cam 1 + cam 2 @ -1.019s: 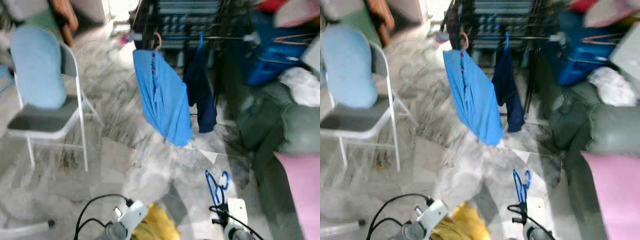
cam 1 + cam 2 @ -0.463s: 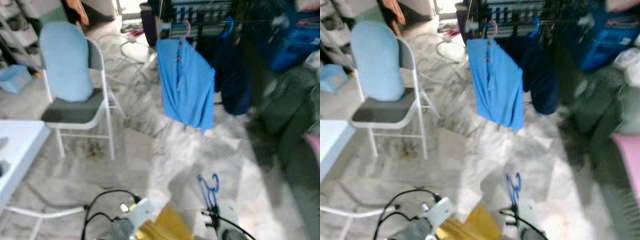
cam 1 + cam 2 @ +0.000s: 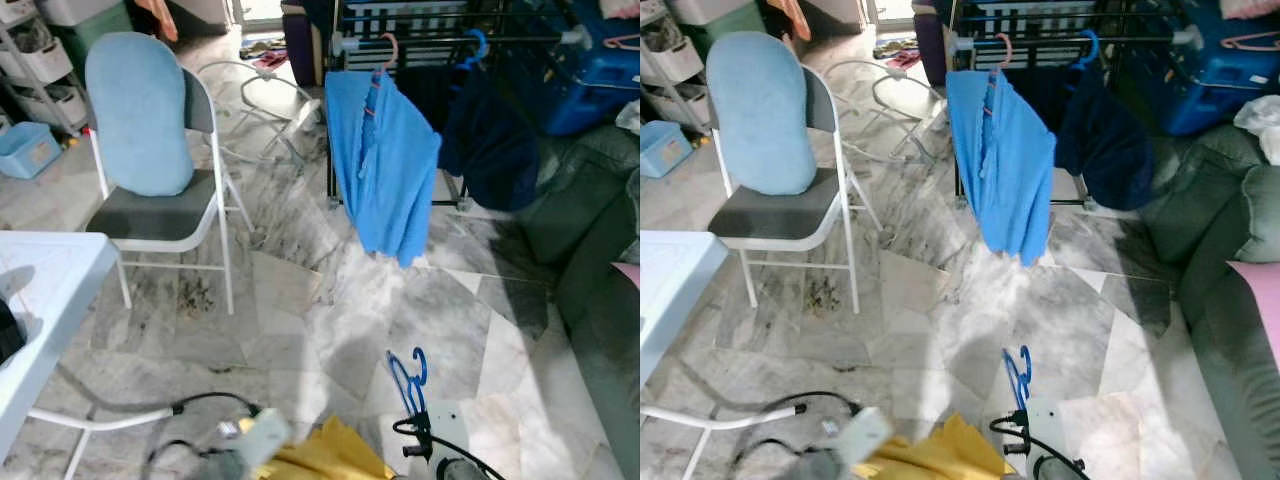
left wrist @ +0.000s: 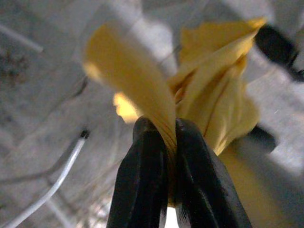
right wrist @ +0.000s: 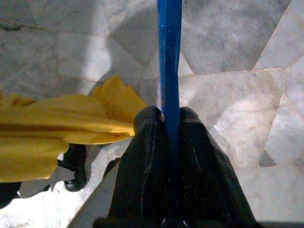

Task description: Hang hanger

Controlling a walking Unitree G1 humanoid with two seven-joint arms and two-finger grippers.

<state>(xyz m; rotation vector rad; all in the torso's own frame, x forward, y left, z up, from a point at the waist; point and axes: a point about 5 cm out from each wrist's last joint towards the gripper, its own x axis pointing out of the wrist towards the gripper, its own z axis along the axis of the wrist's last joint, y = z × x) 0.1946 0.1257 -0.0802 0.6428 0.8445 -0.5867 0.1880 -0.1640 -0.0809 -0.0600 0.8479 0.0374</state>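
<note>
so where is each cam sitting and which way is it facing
Left eye view: on the head, looking forward and down at marble floor, folding chair and drying rack; both arms' ends show at the bottom edge.
Right eye view: same head, same scene, shifted slightly sideways.
Left wrist view: along the left tool, shut on yellow cloth.
Right wrist view: along the right tool, shut on the blue hanger.
Shared: cloth and hanger appear in both the eye and right wrist views.
</note>
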